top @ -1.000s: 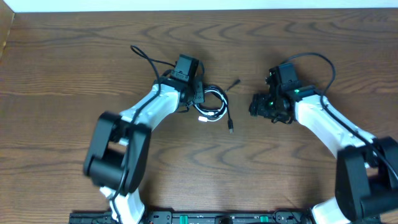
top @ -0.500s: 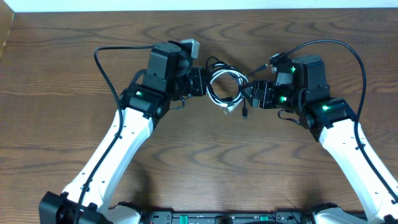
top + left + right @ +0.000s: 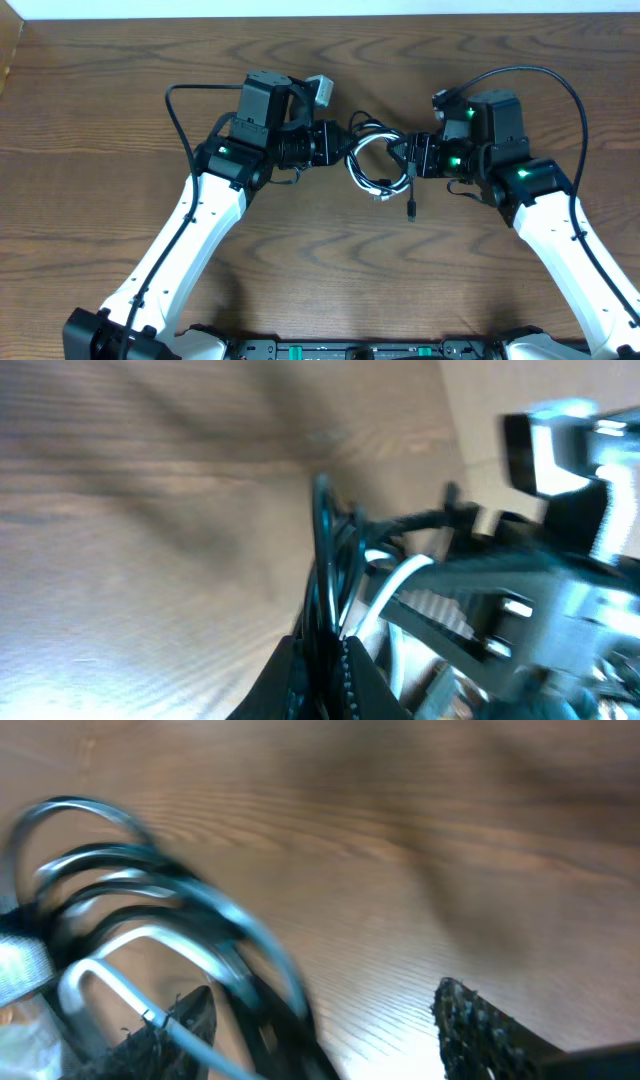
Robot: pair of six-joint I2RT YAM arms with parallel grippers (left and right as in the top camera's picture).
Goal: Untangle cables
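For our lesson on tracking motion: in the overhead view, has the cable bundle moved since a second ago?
Yes: the cables have shifted right, away from the table's left edge.

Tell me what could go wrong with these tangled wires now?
The left fingers are shut on the bundle, so pulling away could tighten the tangle. The right fingers stand open at the loops and might grab the black wire and white wire together. The loose black plug could catch in a loop.
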